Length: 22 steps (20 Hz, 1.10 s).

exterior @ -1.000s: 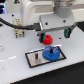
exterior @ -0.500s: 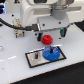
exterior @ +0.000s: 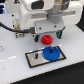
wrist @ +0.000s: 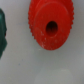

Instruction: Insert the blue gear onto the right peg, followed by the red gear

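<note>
Exterior view, going left to right: grey rectangular plate w/ black border (exterior: 36,58) lies on the white table (exterior: 12,67), below the pincer and toward the exterior view's left of it. Next, the flat bright-blue toothed disc — the blue gear (exterior: 50,52) — already sits on the plate at its right end, so the right peg pokes up through its centre hole; can see the dark pin itself. Just behind it, directly under the pincer (exterior: 48,36), rests the smaller bright-red toothed disc w/ raised hub, the red gear (exterior: 47,40), on the table, apart from the plate.

Wrist view: red gear (wrist: 49,25) fills the frame, centre hole dark, dead ahead of the pincer. A green fingertip visible there at the left edge, and outside — can tell jaws are spread wide.

Judgement: red gear looks like rigid, light plastic, prob. smooth — best pinched across the raised hub or opposite rim teeth, kept level for the peg.
</note>
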Motion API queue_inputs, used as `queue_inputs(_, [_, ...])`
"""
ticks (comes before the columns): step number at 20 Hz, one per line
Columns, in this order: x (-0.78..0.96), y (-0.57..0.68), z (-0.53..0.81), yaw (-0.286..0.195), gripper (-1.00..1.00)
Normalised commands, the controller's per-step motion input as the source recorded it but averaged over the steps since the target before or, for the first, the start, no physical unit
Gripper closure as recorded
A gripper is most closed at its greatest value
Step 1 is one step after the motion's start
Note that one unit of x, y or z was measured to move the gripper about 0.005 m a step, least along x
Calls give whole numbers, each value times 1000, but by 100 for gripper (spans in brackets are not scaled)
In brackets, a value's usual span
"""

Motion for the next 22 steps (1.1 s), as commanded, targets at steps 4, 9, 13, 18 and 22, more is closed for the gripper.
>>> queue_inputs(4, [-95, 8, -231, 0, -100])
queue_inputs(9, [-32, -1, -54, 0, 100])
queue_inputs(13, [-13, -23, 30, 0, 100])
queue_inputs(18, [15, 25, 27, 0, 100])
queue_inputs(22, [25, -6, 34, 0, 100])
